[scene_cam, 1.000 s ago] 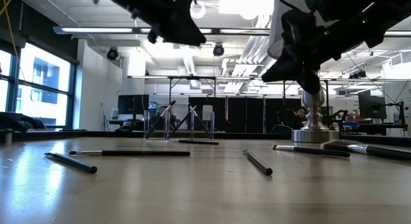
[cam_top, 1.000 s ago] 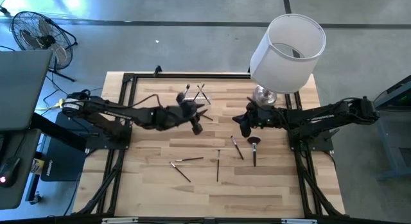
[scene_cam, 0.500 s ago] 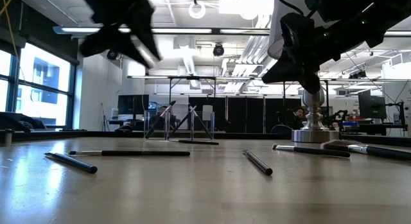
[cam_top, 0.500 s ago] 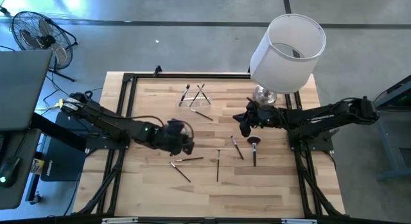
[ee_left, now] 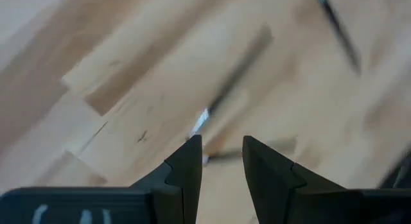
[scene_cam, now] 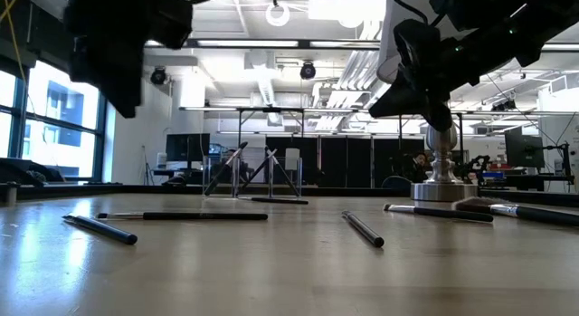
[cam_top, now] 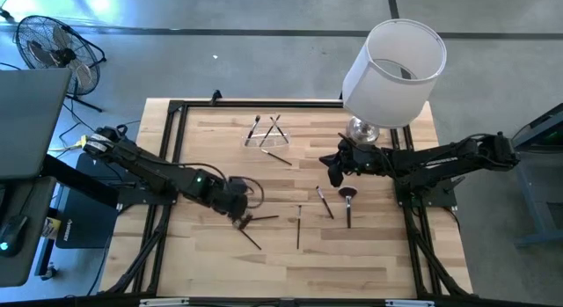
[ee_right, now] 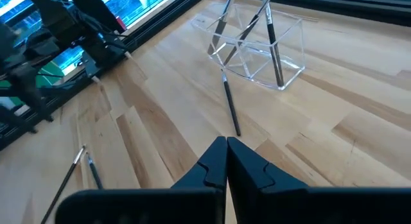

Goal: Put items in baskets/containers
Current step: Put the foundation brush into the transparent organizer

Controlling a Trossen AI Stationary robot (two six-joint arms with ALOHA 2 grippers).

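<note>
clear plastic, the holder sits toward the far side of the table, with a few brushes leaning in it and one more brush lying flat just beside it on the wood. the rest are scattered nearer the middle: two brushes crossing near the left arm, a single dark one lying alone, and a short brush next to the fluffy brush close to the right arm.

the left gripper is still well above the crossed pair, over the bristle ends; from its wrist its fingers stand a little apart with nothing between them, a blurred brush on the boards just ahead. the right gripper hangs above the table near the lamp base, fingers pressed together and empty, pointing toward the holder.

a big white lampshade stands at the far right corner. a fan sits on the floor off to the far left.
</note>
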